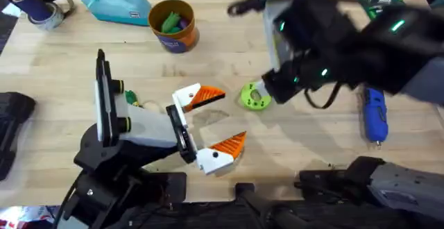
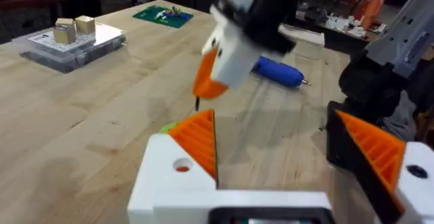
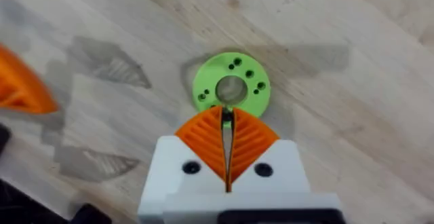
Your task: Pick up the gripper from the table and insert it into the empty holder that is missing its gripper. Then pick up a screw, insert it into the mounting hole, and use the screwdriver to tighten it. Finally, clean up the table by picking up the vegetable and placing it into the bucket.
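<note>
My left gripper (image 1: 229, 116) (image 2: 272, 115) stands open and empty, low over the table's middle. Both black holder brackets (image 1: 182, 130) carry a white gripper finger with an orange ribbed wedge. The far one (image 1: 198, 96) (image 2: 193, 149) shows an open mounting hole (image 2: 182, 164). My right gripper (image 3: 227, 125) (image 1: 269, 90) (image 2: 207, 81) is shut on a small dark screw (image 3: 227, 117) (image 2: 196, 104), right above a lime-green disc (image 3: 230, 85) (image 1: 254, 97). The blue screwdriver (image 1: 374, 114) (image 2: 278, 71) lies on the right. The mustard bucket (image 1: 173, 38) stands at the back with green and purple pieces inside.
A teal pencil case (image 1: 116, 3) lies left of the bucket, with a tape roll (image 1: 52, 10) at the far left. A green board (image 1: 378, 3) (image 2: 163, 13) and a clear box (image 2: 71, 44) sit at the back right. A small green and pale item (image 1: 133, 98) lies beside my left hand.
</note>
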`<state>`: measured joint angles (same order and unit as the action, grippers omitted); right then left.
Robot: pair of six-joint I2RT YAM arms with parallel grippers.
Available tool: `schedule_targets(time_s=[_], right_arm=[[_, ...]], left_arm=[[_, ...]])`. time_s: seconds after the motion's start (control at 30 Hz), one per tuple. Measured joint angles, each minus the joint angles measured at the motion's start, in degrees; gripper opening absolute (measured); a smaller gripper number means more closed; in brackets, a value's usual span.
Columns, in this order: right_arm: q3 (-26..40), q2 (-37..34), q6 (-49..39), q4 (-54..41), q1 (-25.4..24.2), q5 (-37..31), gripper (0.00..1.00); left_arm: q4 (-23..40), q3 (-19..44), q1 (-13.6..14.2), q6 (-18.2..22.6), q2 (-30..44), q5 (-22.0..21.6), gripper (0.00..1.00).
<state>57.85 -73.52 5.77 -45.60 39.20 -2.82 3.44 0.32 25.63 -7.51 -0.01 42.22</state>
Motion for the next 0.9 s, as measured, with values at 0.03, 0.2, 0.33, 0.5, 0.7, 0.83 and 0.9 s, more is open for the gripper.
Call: schedule_targets(time_s=[0.03, 0.2, 0.33, 0.5, 0.7, 0.83, 0.9], right_arm=[[2.4, -0.1, -0.3, -1.7, 0.0, 0.0, 0.007], [14.9, -2.9, -1.9, -10.8, 0.0, 0.5, 0.007], [24.3, -8.8, -3.5, -16.0, 0.5, 2.9, 0.007], [30.9, -14.4, -6.1, -17.1, 3.2, 8.4, 0.007], [33.4, -15.4, -7.6, -13.9, 8.9, 14.6, 0.006], [33.4, -15.4, -7.7, -12.4, 11.1, 15.9, 0.006], [33.4, -15.4, -7.7, -12.2, 12.1, 16.2, 0.006]], left_arm=[[0.0, 0.0, 0.0, 0.0, 0.0, 0.0, 0.995], [0.0, 0.0, 0.0, 0.0, 0.0, 0.0, 0.995], [0.0, 0.0, 0.0, 0.0, 0.0, 0.0, 0.995], [0.0, 0.0, 0.0, 0.0, 0.0, 0.0, 0.995], [0.0, 0.0, 0.0, 0.0, 0.0, 0.0, 0.995], [0.0, 0.0, 0.0, 0.0, 0.0, 0.0, 0.995], [0.0, 0.0, 0.0, 0.0, 0.0, 0.0, 0.995]])
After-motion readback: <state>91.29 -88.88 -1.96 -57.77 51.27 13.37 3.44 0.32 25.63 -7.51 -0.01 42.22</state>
